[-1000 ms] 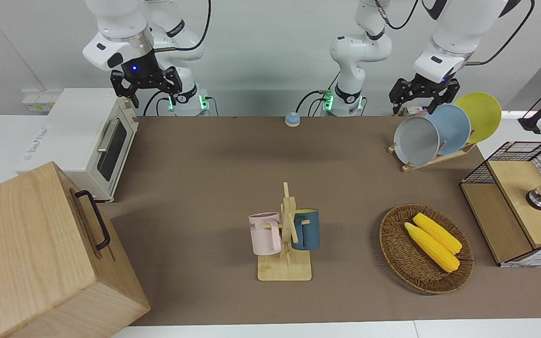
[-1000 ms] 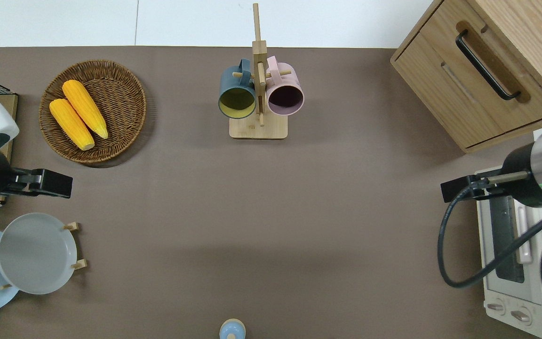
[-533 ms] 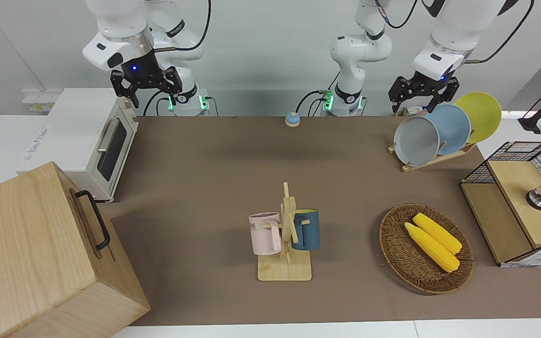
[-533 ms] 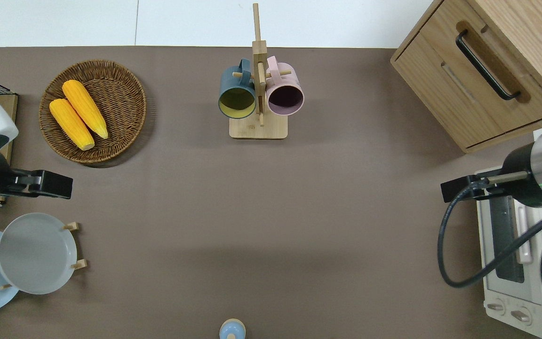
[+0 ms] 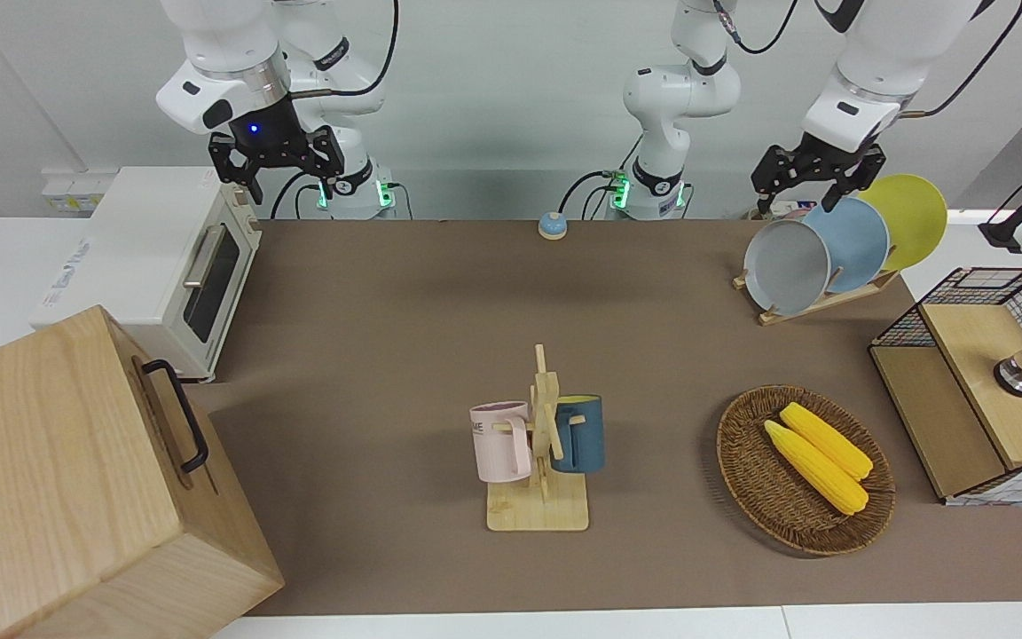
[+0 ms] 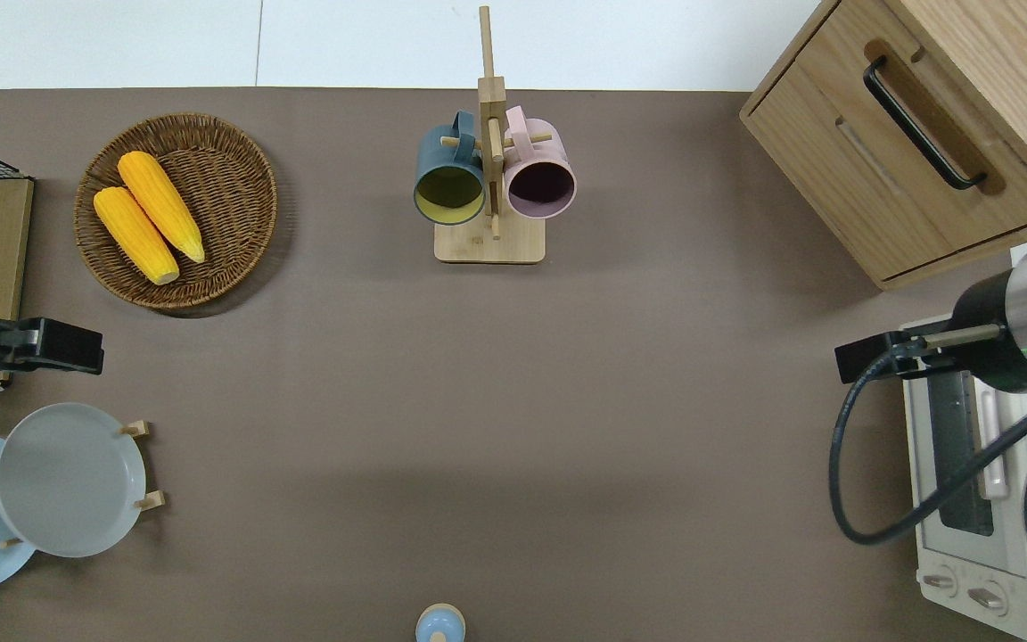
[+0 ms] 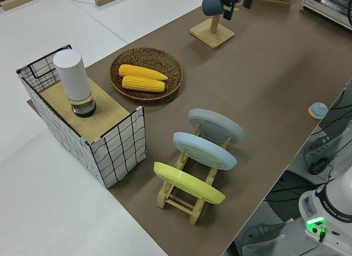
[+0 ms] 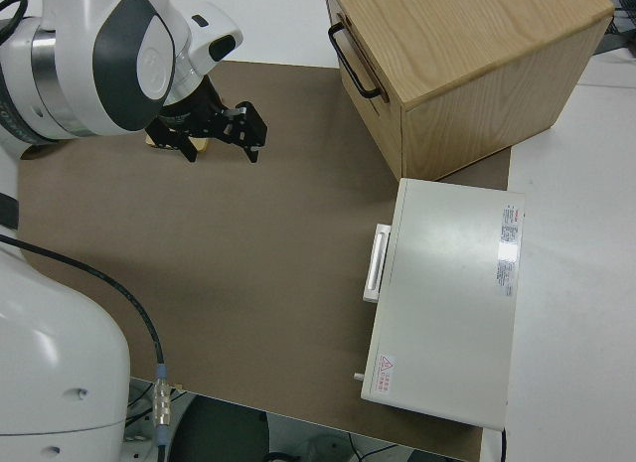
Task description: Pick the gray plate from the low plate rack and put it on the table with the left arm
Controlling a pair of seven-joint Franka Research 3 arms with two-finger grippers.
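- The gray plate (image 5: 786,266) leans in the low plate rack (image 5: 817,302) at the left arm's end of the desk (image 5: 404,337), clear of the left gripper (image 5: 817,188), whose fingers are spread.
- The plate's hollow face tilts away from the robots.
- The pink mug's (image 5: 502,441) lettering is illegible.
- The right arm is parked.

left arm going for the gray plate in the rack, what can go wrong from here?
1. The gray plate stands just apart from the light blue plate in the low plate rack; the left gripper, jaws open, could catch the blue rim instead.
2. The rack is light and loose on the table; a slanted pull may drag or tip it, and the yellow plate too.
3. The wire basket stands near the rack, limiting swing room.
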